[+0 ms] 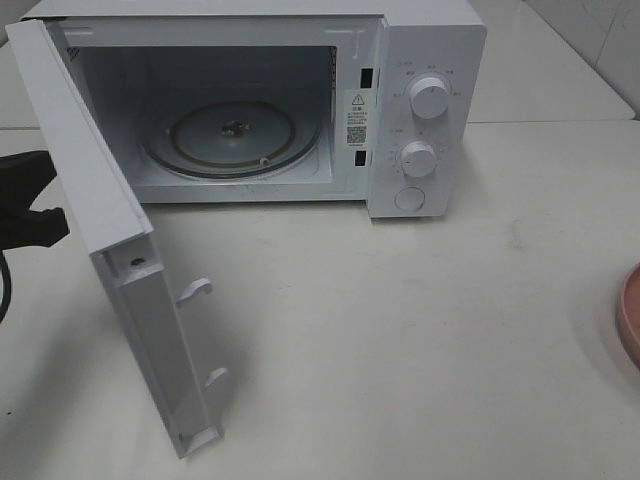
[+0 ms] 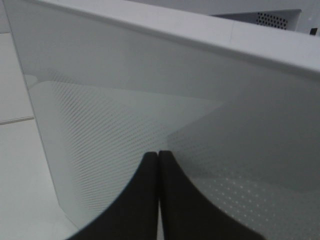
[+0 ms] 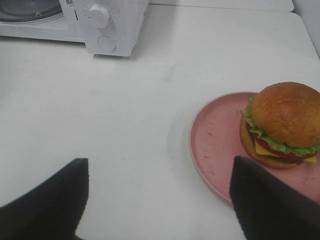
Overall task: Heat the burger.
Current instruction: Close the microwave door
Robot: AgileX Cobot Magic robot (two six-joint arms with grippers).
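Sitting on a flat pink round plate [image 3: 215,145] on the white tabletop [image 3: 125,125], well apart from the open white microwave [image 1: 425,110]: glossy brown-bunned burger [image 3: 282,125]; right tool [image 3: 159,197] spread wide, left tool [image 2: 159,195] pressed closed, empty

Burger [image 3: 282,125] on plate [image 3: 215,145], right of microwave [image 1: 420,110].

one microwave [image 1: 300,100], one burger [image 3: 281,125], one plate [image 3: 215,145], two knobs [image 1: 429,97]
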